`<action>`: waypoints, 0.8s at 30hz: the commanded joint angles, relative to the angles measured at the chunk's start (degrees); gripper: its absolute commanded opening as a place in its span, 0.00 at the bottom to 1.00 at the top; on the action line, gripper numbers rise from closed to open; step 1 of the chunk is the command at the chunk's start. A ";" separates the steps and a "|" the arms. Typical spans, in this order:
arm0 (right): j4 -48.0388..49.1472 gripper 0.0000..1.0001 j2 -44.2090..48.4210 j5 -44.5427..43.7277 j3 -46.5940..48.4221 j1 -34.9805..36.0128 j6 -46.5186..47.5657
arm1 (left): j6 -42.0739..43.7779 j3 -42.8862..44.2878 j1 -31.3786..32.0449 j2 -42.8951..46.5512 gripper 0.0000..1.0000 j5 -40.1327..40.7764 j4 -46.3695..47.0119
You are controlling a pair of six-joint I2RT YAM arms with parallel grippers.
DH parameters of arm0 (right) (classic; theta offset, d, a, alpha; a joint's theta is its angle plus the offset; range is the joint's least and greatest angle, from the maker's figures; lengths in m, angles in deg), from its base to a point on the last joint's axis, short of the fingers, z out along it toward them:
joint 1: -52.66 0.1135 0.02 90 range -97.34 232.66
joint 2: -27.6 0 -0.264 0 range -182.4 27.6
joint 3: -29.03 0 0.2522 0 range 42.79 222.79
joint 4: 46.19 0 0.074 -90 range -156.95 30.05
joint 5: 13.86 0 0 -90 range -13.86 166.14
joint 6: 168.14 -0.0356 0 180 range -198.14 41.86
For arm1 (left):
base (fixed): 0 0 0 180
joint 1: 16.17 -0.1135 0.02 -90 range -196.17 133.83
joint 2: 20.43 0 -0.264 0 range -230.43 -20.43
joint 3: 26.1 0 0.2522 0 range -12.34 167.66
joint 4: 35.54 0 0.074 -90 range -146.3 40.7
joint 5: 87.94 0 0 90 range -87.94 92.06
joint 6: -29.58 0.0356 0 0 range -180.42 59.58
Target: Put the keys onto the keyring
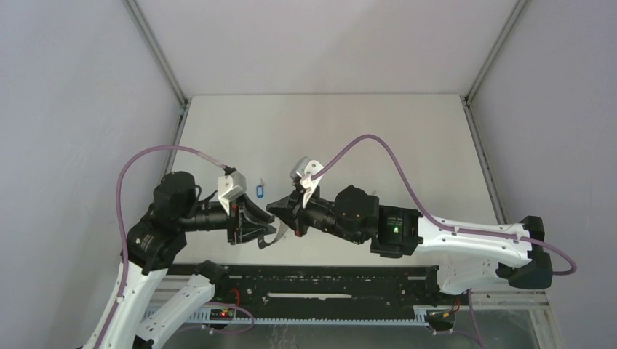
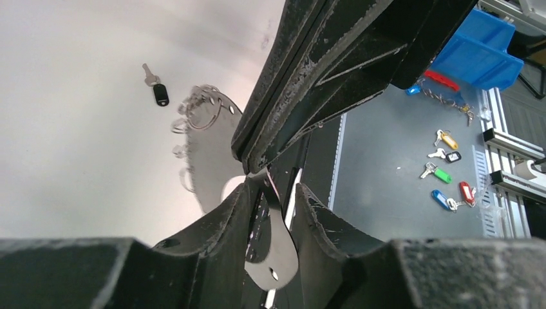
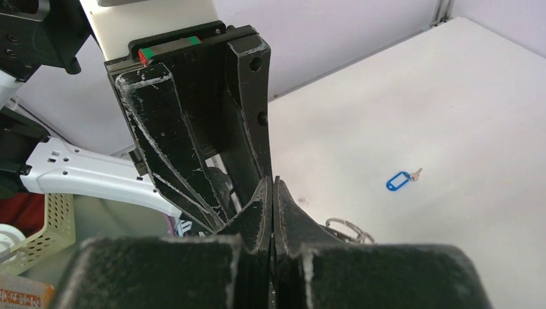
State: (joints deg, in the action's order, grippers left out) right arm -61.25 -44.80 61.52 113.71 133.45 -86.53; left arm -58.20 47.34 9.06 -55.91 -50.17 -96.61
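The two arms meet near the front middle of the bench (image 1: 364, 145), claw tips facing each other; the keyring (image 2: 216, 154) is between them. In the left wrist view it reads as a thin grey metal piece with a row of small wire rings along its far edge, some of them blurred.

The right claw (image 3: 272, 183) has its fingers pressed together with only a hairline between them; the left wrist view shows those fingers pinching one end of the keyring from above, so this claw has hold of it.

The left claw (image 2: 273, 193) is partly open; its two fingers stand on either side of the narrow near end of the keyring; one finger looks to be against the metal, while a gap shows on the other side, so it straddles the piece without clamping it.

The ringed edge of the keyring hangs well above the bench.

The blue key (image 3: 400, 181) lies flat on the bench, just beyond the claws and apart from the keyring; the black key (image 2: 158, 91) also lies on the bench, seen near the ringed edge in the left wrist view but not touching it. Neither key is on a ring.

Past the bench edge, the left wrist view shows a blue bin (image 2: 480, 55) and several loose coloured keys (image 2: 447, 174) on a lower grey surface.
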 commanded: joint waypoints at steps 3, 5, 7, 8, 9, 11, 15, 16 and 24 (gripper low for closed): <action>5.10 0.00 2.38 -0.70 -0.77 1.44 -0.59 | 2.12 1.49 0.17 -0.67 0.34 -0.30 -0.07; 5.30 0.00 2.80 -1.00 -1.21 1.56 -0.98 | 4.56 2.15 0.18 -0.84 0.30 0.89 -1.57; 5.01 0.00 2.96 -1.11 -1.45 1.64 -1.26 | 5.39 2.28 0.17 -0.82 0.28 1.99 -2.07; 4.94 0.00 2.97 -0.93 -1.42 1.69 -1.43 | 5.46 2.28 0.17 -0.77 0.27 1.93 -2.08; 4.82 0.00 2.97 -0.68 -1.41 1.70 -1.58 | 5.51 2.28 0.17 -0.82 0.27 1.85 -2.08; 4.77 0.00 2.93 0.03 -1.47 1.69 -1.72 | 5.23 2.28 0.17 -0.98 0.29 2.10 -1.42; 5.02 0.00 2.71 1.74 -1.75 1.76 -1.81 | 3.83 2.60 0.17 -1.61 0.50 0.79 -0.59; 5.14 0.00 2.70 2.32 -1.86 1.74 -1.70 | 3.46 2.65 0.17 -1.82 0.56 0.02 -0.36; 5.65 0.00 2.70 5.89 -1.89 1.74 -1.72 | 3.10 2.39 0.17 -1.89 0.51 -4.89 0.35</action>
State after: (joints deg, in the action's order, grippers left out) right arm -59.72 -44.11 65.20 111.72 134.52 -87.49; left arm -54.62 47.43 9.06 -57.99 -51.29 -97.83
